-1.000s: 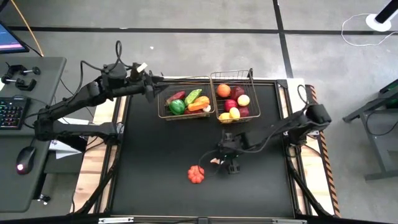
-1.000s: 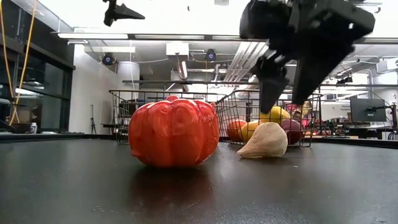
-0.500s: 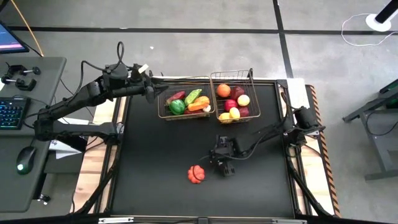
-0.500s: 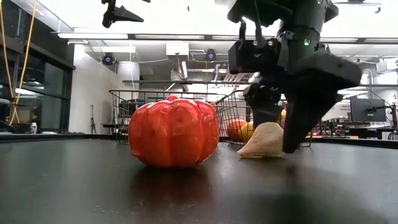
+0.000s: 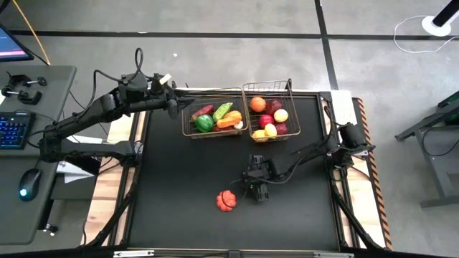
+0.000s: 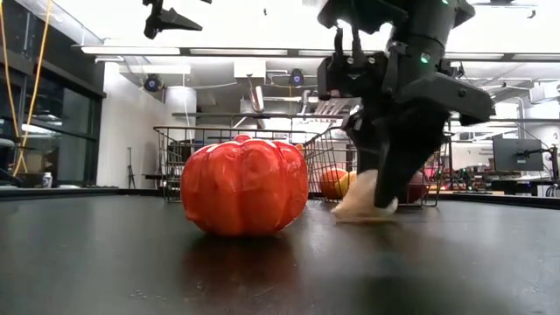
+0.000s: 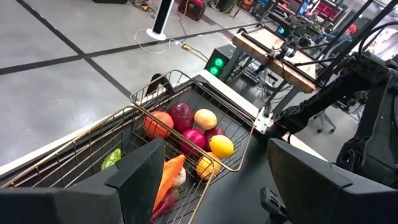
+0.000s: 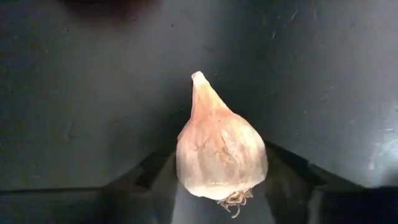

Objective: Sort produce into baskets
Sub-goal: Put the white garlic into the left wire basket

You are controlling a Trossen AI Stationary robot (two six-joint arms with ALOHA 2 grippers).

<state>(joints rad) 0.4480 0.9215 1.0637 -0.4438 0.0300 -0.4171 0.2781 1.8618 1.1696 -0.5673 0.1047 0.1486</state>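
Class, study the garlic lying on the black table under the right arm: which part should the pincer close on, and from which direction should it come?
Grip the garlic across its wide bulb, coming straight down from above. It lies on its side, its thin tip tapering away, so only the rounded body offers broad opposite faces. The right pincer already sits over it that way, a finger on each side of the bulb. The pumpkin lies apart, leaving room.

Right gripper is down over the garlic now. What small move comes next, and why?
Probably close the fingers. The right gripper sits low at the black table, and the right wrist view shows the pale beige garlic bulb lying between its dark fingers, which look open. Lift only once gripped.
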